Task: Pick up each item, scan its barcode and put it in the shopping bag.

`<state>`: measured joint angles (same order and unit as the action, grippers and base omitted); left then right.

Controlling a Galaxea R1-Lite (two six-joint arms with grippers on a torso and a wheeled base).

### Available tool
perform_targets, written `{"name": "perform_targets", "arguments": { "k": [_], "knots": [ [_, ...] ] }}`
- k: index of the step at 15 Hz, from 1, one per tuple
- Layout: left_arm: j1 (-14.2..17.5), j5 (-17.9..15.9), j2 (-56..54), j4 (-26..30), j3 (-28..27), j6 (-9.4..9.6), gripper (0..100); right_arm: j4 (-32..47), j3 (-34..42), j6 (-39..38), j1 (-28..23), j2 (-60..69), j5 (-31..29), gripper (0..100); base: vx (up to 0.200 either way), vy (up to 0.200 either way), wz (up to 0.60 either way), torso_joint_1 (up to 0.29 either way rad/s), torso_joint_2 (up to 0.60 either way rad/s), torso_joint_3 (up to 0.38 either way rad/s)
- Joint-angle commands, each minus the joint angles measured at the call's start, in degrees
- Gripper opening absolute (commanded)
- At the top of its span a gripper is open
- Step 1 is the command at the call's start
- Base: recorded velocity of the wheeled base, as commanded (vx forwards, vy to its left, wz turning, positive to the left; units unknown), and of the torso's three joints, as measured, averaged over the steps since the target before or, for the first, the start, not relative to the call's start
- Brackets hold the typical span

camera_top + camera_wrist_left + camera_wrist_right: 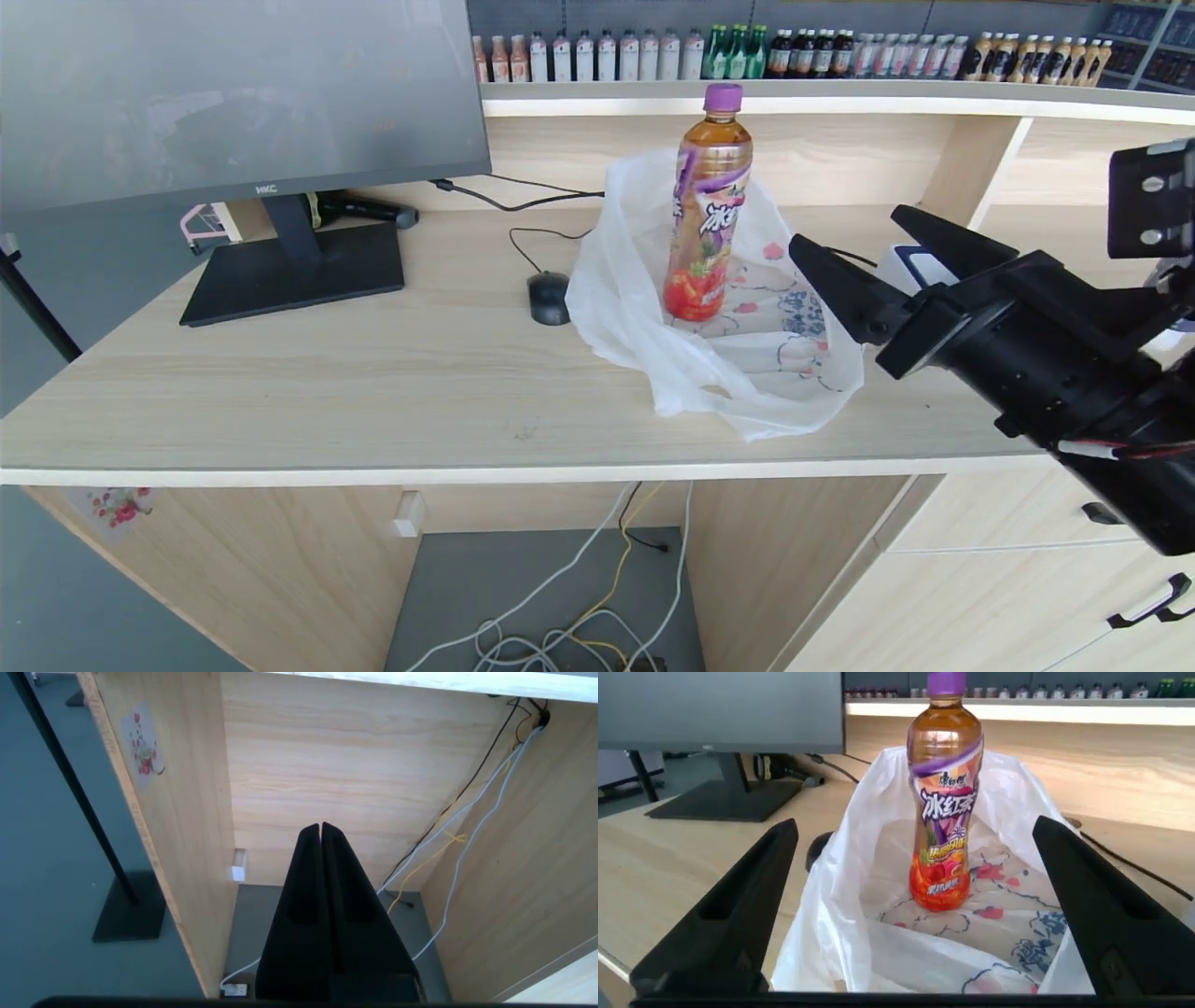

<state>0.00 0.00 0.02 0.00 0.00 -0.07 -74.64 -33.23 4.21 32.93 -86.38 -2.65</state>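
An iced tea bottle (707, 205) with a purple cap stands upright inside the white plastic shopping bag (653, 327) on the wooden counter. In the right wrist view the bottle (945, 803) rises out of the bag (868, 896). My right gripper (864, 257) hangs open to the right of the bag, its fingers apart and empty, a little way from the bottle. Its two fingers (738, 915) frame the bag in the right wrist view. My left gripper (321, 835) is shut and hangs low beside the counter's side panel, pointing toward the space under the desk.
A monitor (243, 93) on a black stand (294, 271) fills the counter's left. A black mouse (549, 297) lies just left of the bag, its cable trailing back. A white and blue box (904, 266) sits behind my right gripper. Cables (579, 616) hang under the desk. Bottles line the back shelf (794, 56).
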Motion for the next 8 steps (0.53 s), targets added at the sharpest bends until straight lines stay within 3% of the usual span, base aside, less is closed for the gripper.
{"name": "perform_targets", "arguments": {
  "k": [1, 8],
  "knots": [
    [0.0, 0.0, 0.0, 0.0, 0.0, -0.01, 0, -0.9, 0.6, 0.0, 0.4, 1.2, 0.6, 100, 0.000, 0.000, 0.00, 0.000, 0.00, 0.000],
    [0.0, 0.0, 0.0, 0.0, 0.0, -0.19, 0, -3.4, 1.2, -0.2, 0.2, -1.7, 2.6, 100, -0.029, 0.000, 0.00, 0.000, 0.00, 0.000]
  ]
}}
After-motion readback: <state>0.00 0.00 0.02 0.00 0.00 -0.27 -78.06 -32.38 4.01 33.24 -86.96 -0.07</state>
